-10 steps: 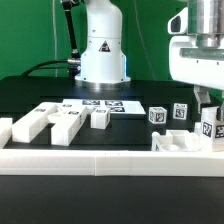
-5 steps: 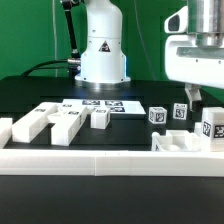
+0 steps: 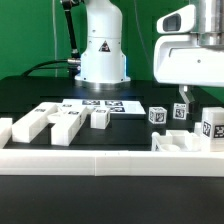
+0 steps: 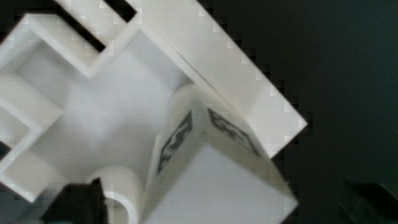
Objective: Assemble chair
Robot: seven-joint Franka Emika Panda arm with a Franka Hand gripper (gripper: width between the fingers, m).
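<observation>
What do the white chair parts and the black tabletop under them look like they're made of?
The chair parts look like hard white plastic, matte: even colour, crisp blocky edges, only soft highlights. Their tags look like printed stickers, probably paper. The table seems covered in a matte black sheet or cloth; it shows no reflections, so which is unclear.

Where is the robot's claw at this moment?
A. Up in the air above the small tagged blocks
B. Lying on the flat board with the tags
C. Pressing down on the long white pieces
A: in the exterior view the claw hangs raised over the tagged blocks at that view's right, far from the long pieces and the board.
</observation>
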